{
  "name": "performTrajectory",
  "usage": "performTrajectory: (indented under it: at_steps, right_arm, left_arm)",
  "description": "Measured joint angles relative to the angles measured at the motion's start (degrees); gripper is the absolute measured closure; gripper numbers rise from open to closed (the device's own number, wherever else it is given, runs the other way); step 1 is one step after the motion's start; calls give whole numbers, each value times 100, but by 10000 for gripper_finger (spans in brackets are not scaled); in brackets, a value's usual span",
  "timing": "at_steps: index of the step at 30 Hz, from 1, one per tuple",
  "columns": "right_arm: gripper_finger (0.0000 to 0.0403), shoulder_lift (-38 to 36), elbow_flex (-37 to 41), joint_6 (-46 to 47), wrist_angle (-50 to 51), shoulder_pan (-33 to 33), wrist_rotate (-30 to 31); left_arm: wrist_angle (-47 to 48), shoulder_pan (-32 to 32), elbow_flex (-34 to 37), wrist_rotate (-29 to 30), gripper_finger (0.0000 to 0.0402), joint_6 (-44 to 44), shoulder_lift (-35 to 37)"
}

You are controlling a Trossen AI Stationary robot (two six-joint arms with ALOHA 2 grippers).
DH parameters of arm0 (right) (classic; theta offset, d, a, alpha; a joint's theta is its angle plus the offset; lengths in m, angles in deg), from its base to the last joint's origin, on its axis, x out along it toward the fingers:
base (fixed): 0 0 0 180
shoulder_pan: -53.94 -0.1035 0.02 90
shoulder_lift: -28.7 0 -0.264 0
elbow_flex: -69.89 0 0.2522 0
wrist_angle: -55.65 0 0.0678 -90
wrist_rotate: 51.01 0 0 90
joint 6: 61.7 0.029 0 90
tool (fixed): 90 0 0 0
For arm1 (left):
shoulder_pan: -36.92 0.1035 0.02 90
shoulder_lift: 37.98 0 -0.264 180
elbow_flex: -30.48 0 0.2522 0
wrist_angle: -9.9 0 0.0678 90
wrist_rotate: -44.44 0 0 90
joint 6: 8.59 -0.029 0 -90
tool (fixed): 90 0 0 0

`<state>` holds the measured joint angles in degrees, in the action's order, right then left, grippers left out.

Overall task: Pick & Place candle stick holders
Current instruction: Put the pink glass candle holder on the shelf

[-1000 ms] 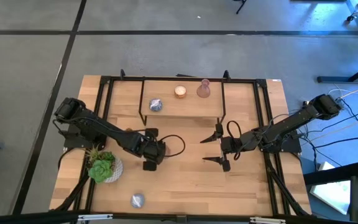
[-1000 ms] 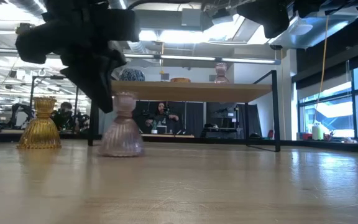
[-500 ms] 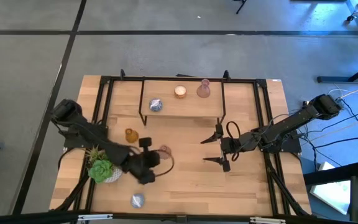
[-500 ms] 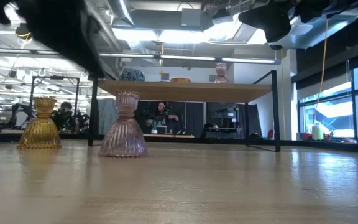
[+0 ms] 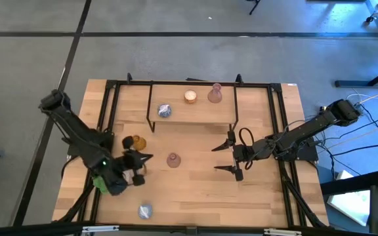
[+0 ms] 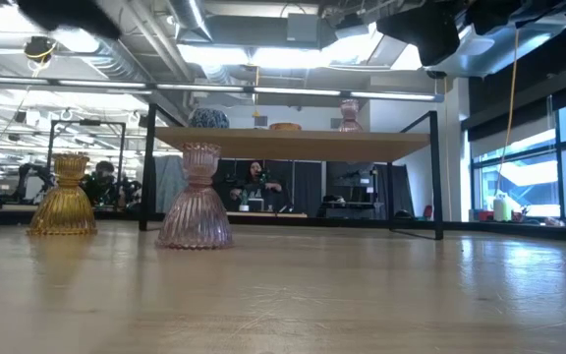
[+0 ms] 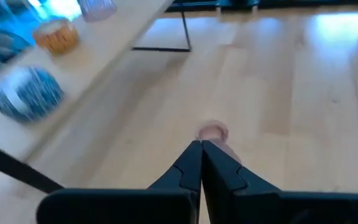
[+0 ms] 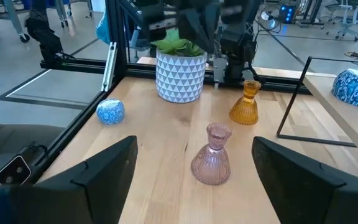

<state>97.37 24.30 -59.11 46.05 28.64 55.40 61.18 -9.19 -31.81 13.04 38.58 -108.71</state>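
A pink vase-shaped holder stands on its wide base mid-table, also in the low view and both wrist views. An amber holder stands to its left. My left gripper is shut and empty, left of the pink holder, its tips pointing at it. My right gripper hangs open to the right of the pink holder, which stands well ahead of its fingers. On the raised shelf sit a blue round holder, a cream one and a second pink one.
Another blue round holder lies near the front edge. A succulent in a white patterned pot stands at the front left, mostly under my left arm in the high view. The shelf's black frame legs stand on the table behind the holders.
My left gripper has drawn back from the pink holder toward the table's left, rising and turning as it went. The pink holder stands where it was. The amber holder, mostly covered by the arm in the high view before, now shows there.
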Motion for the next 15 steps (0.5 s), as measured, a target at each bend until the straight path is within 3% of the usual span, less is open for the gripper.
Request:
performTrajectory:
  at_steps: [4, 10, 12, 15]
  right_arm:
    - [82, 0, 0, -2, 2, 0, 2]
    - [82, 0, 0, -44, -26, 18, 132]
    - [82, 0, 0, -44, -53, 21, 185]
    - [82, 0, 0, -87, -64, 22, 194]
  left_arm:
    - [-1885, -91, 1350, -624, 400, -658, 859]
    - [-5534, 625, 3100, -2754, 400, -2953, 2127]
    - [-5982, 967, 3377, -3252, 400, -3735, 2396]
    - [-5948, 1375, 3512, -3136, 399, -3940, 2688]
